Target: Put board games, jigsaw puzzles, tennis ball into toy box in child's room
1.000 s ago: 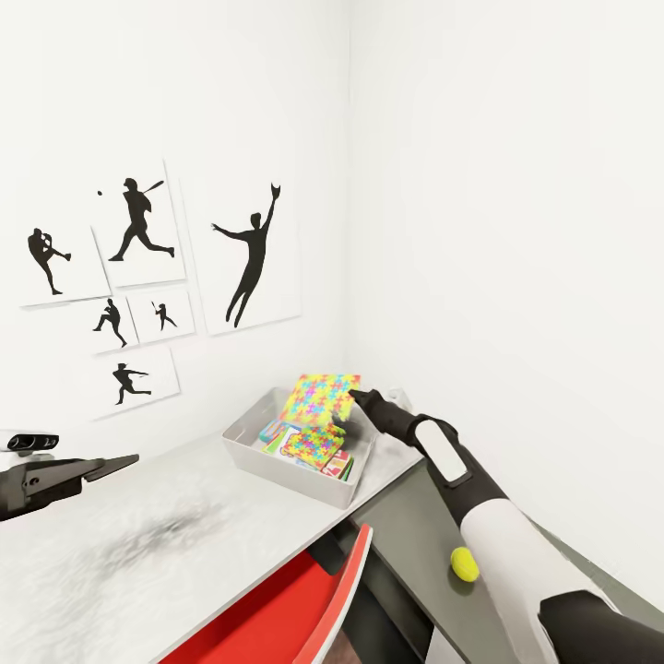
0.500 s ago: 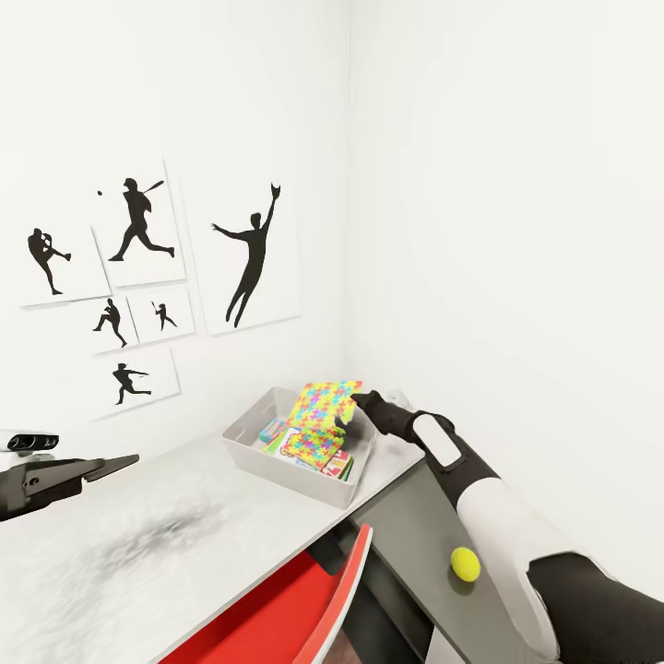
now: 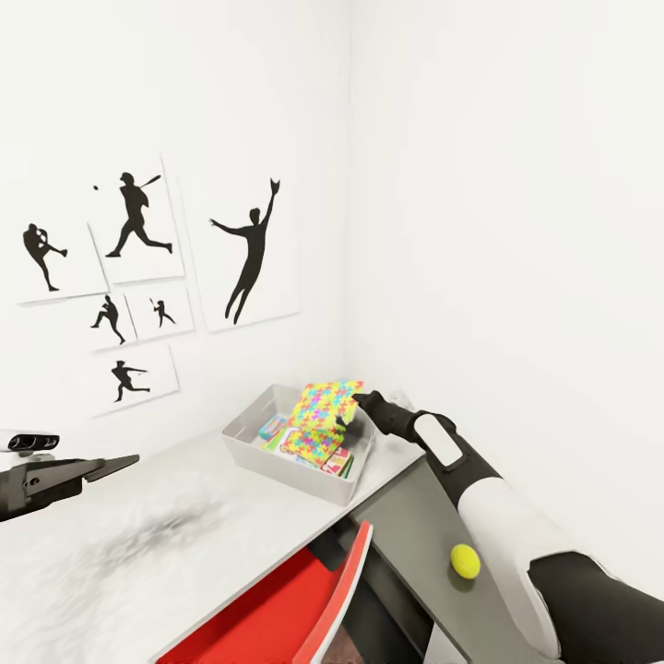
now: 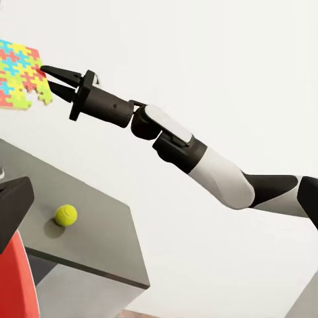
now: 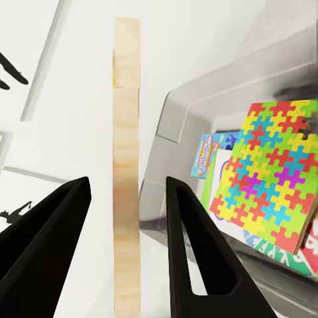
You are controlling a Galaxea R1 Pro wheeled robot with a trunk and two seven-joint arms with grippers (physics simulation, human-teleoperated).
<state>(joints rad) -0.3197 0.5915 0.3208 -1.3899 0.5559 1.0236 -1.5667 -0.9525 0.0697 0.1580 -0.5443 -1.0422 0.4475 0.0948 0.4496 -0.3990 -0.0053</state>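
Right gripper (image 3: 354, 403) over toy box (image 3: 242, 445), puzzle (image 3: 325, 402) between its spread fingers.
Box on table (image 3: 129, 544) holds second puzzle (image 3: 314, 444) on games (image 3: 274, 429); ball (image 3: 465, 561) on dark section; left gripper (image 3: 115, 464) state unclear.

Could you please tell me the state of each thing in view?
Toy box: lidless, partly filled.
Right gripper: open around the upright puzzle's edge.
Upright jigsaw puzzle: on edge, over the box.
Second jigsaw puzzle: flat in the box.
Board games: in the box, underneath.
Tennis ball: on table, outside box.
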